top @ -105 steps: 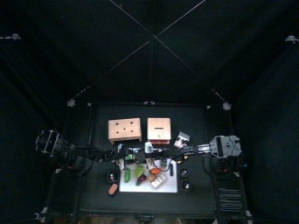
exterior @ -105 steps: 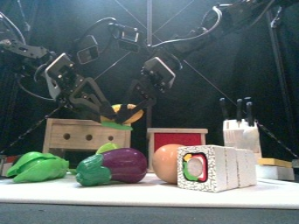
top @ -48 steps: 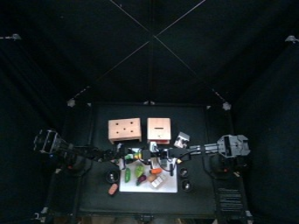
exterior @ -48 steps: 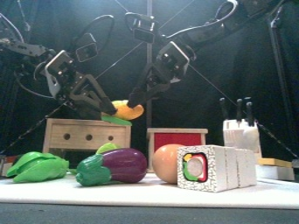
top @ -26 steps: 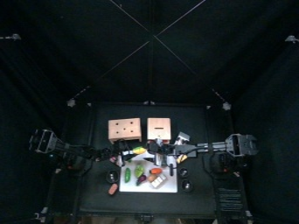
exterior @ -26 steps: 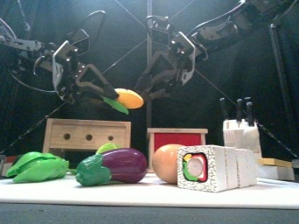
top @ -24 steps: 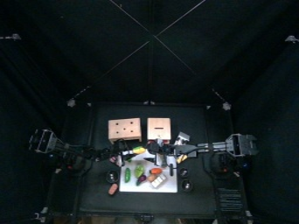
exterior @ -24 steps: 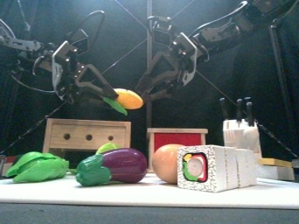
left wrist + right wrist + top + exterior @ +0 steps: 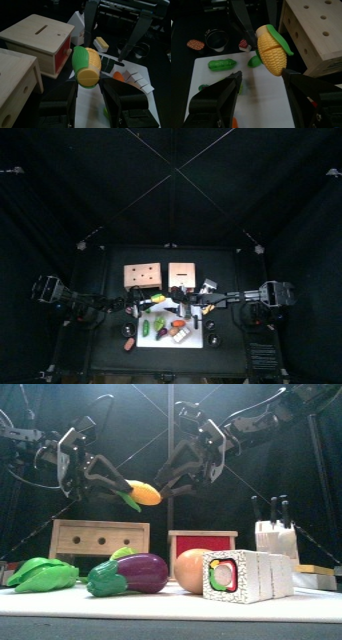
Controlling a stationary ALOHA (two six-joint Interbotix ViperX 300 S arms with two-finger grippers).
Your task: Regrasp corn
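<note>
The corn (image 9: 142, 492), yellow with a green husk, hangs in the air in front of the tan boxes. My left gripper (image 9: 118, 489) is shut on it, holding it from the left. In the left wrist view the corn (image 9: 87, 68) sits clamped between the jaws of that gripper (image 9: 89, 82). My right gripper (image 9: 171, 484) stands open just to the right of the corn and apart from it. The right wrist view shows the corn (image 9: 272, 47) past the open right gripper (image 9: 263, 75). From above, the corn (image 9: 159, 299) lies between both arms.
A tan box with holes (image 9: 98, 539) and a red-faced box (image 9: 201, 542) stand behind the toys. In front lie a green pea pod, an eggplant (image 9: 140, 572) and a sushi roll (image 9: 241, 576). A knife block (image 9: 274, 539) stands at the right.
A second ago both grippers were at the corn. The right gripper has let go and drawn back to the right; the left gripper has lifted the corn slightly.
</note>
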